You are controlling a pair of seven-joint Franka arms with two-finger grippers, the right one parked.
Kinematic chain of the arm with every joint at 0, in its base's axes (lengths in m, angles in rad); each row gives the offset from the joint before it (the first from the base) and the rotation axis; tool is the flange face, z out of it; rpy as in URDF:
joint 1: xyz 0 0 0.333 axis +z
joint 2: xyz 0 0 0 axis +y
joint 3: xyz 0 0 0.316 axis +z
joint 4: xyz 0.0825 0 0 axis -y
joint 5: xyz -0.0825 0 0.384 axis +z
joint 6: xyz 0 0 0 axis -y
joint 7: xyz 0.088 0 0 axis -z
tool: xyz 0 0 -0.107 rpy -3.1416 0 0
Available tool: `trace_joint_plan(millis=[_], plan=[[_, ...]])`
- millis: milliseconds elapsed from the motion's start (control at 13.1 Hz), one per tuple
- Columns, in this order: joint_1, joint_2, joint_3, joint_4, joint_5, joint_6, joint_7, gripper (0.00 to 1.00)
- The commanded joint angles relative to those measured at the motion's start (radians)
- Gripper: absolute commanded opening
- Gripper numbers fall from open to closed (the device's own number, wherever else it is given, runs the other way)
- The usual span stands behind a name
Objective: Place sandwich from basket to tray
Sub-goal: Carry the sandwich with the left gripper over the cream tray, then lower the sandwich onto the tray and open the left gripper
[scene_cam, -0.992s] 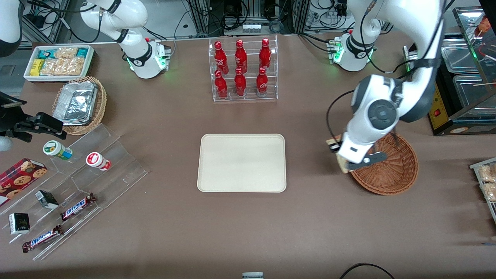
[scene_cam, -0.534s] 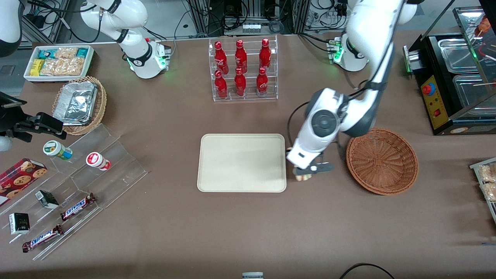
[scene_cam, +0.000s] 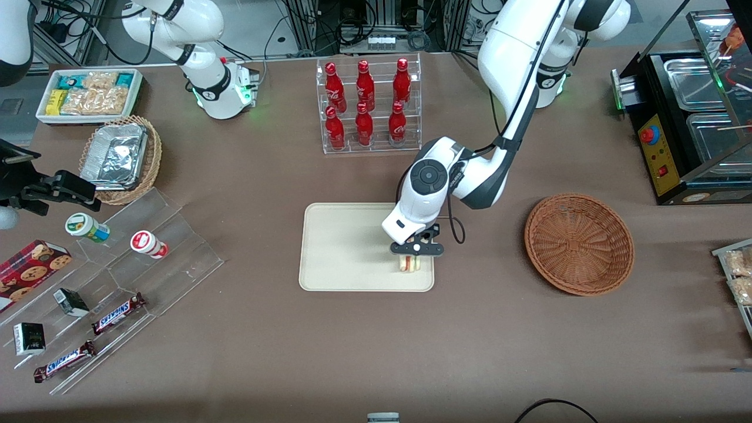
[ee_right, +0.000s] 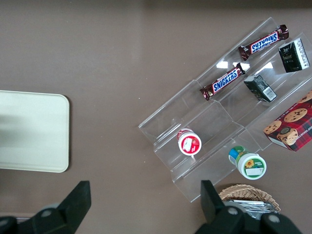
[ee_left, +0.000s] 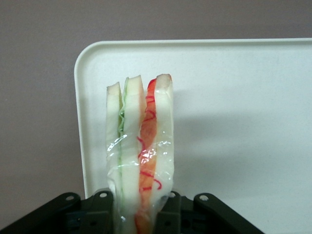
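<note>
The tool (scene_cam: 411,259) grips the sandwich (ee_left: 140,151) upright above the tray (scene_cam: 341,247).

White arm, grey joints, black gripper (scene_cam: 410,256), black cable.

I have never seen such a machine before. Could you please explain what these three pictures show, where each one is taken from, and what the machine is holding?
These are two white robot arms at a brown table. One picture looks down on the table from the front; the other two come from cameras on the arms' wrists.

The working arm's gripper is above a corner of the flat cream-coloured plastic tray. It is shut on a wrapped triangular white-bread sandwich with red and green filling.

The round reddish-brown wicker basket lies toward the working arm's end. Also there: a clear rack of red bottles and a clear stepped shelf of snacks.
</note>
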Motion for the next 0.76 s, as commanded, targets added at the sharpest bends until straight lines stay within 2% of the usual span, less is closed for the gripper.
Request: trace_joint_plan(millis=[0, 458, 610, 686], plan=[[-0.020, 0.045, 0.010, 0.037, -0.013, -0.014, 0.048, 0.22], [-0.029, 0.076, 0.009, 0.044, -0.022, -0.007, 0.047, 0.29], [-0.029, 0.076, 0.009, 0.057, -0.022, -0.007, 0.045, 0.33], [-0.029, 0.078, 0.009, 0.059, -0.020, -0.007, 0.045, 0.40]])
